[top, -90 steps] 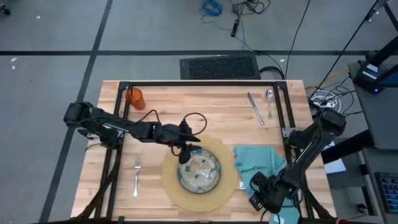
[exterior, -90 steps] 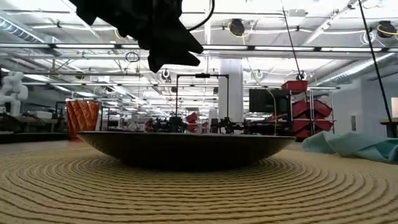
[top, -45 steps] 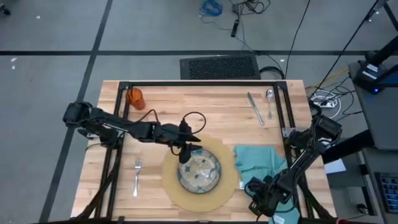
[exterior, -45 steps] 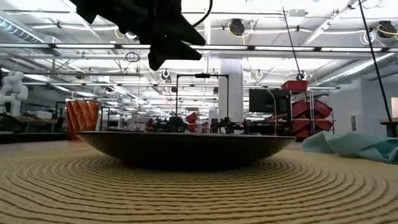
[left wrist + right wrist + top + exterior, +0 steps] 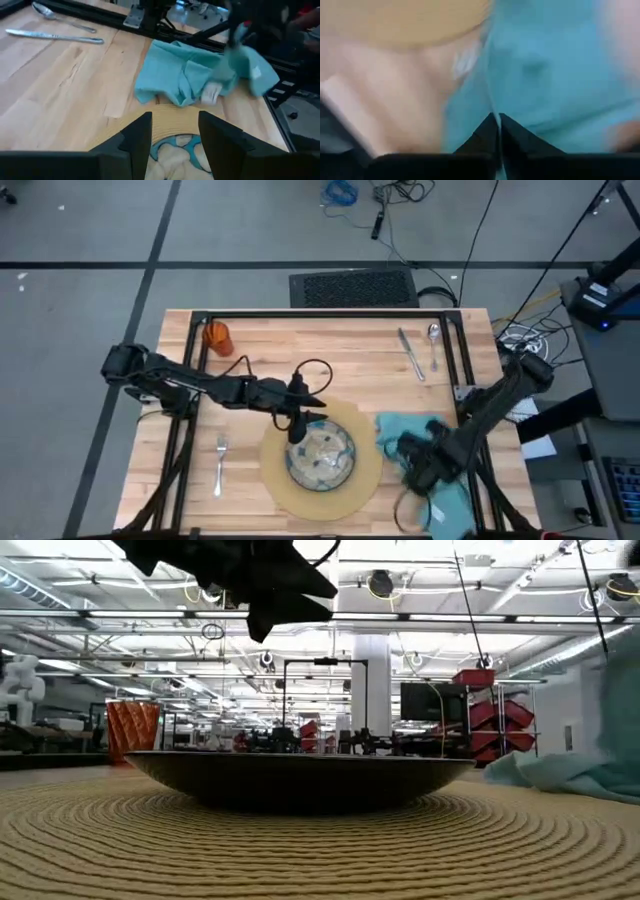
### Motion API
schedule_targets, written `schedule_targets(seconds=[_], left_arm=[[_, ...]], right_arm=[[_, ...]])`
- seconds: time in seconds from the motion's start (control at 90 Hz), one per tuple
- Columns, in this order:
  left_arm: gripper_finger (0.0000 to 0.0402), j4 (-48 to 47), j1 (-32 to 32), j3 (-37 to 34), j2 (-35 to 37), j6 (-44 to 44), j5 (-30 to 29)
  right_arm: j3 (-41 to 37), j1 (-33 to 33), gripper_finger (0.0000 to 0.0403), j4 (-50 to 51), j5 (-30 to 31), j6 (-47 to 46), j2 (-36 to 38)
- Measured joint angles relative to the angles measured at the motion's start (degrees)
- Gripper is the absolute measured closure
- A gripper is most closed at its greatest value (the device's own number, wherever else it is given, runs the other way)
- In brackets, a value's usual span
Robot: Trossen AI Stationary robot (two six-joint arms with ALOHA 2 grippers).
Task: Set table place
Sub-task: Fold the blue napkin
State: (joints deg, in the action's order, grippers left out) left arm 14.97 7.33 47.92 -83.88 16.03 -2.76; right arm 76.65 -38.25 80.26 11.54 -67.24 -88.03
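A dark plate [image 5: 300,780] sits on the ribbed tan mat [image 5: 300,850]; the left claw [image 5: 270,585] hangs above it, teal napkin [image 5: 590,755] at right.

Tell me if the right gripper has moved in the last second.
Yes. In the high view the right gripper has swung up from the table's near edge onto the teal napkin, closer to the plate.

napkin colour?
Teal napkin, plain, no pattern; clearest in the left wrist view.
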Motion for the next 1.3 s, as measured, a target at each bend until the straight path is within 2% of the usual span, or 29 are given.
schedule_targets(seconds=[0.078,0.156,0.256,0.356,0.444,0.611,0.711,0.833,0.933,1.089,1.3], left_arm=[[0.0256,0.59,0.19,0.00,0.00,-0.93,0.00],[0.0256,1.83,0.31,0.00,0.00,-2.81,-0.01],[0.0256,4.43,0.31,0.00,-0.07,-5.74,-0.21],[0.0256,9.24,-0.34,0.02,-1.86,-10.34,-0.28],[0.0256,14.06,-1.40,-0.04,-3.96,-13.80,1.08],[0.0256,25.33,-4.65,0.02,-8.00,-14.89,10.12],[0.0256,29.79,-4.88,0.51,-12.24,-15.58,11.14],[0.0256,30.20,-4.03,4.13,-17.80,-19.14,11.54],[0.0256,29.15,-2.79,7.57,-21.73,-19.78,9.72],[0.0256,29.26,-0.92,8.92,-23.02,-24.27,0.91],[0.0256,29.06,-0.69,8.90,-23.02,-24.48,-0.59]], right_arm=[[3.97,4.89,0.0403,3.99,3.51,6.99,2.06],[6.65,9.90,0.0403,2.75,4.87,14.83,3.95],[8.06,14.85,0.0403,-2.10,4.85,22.94,5.05],[8.27,16.45,0.0403,-5.29,2.16,26.65,5.25],[8.25,15.42,0.0403,-6.00,-0.54,26.54,4.96],[8.25,11.49,0.0403,-7.23,-1.16,22.98,4.90],[8.25,10.11,0.0403,-7.94,-1.21,21.61,4.99],[8.25,9.95,0.0403,-7.84,-1.20,21.11,5.01],[8.25,10.06,0.0403,-7.65,-1.17,21.15,5.02],[8.25,10.02,0.0403,-7.56,-1.92,20.62,5.03],[8.25,10.02,0.0403,-6.35,-2.90,20.06,5.07]])
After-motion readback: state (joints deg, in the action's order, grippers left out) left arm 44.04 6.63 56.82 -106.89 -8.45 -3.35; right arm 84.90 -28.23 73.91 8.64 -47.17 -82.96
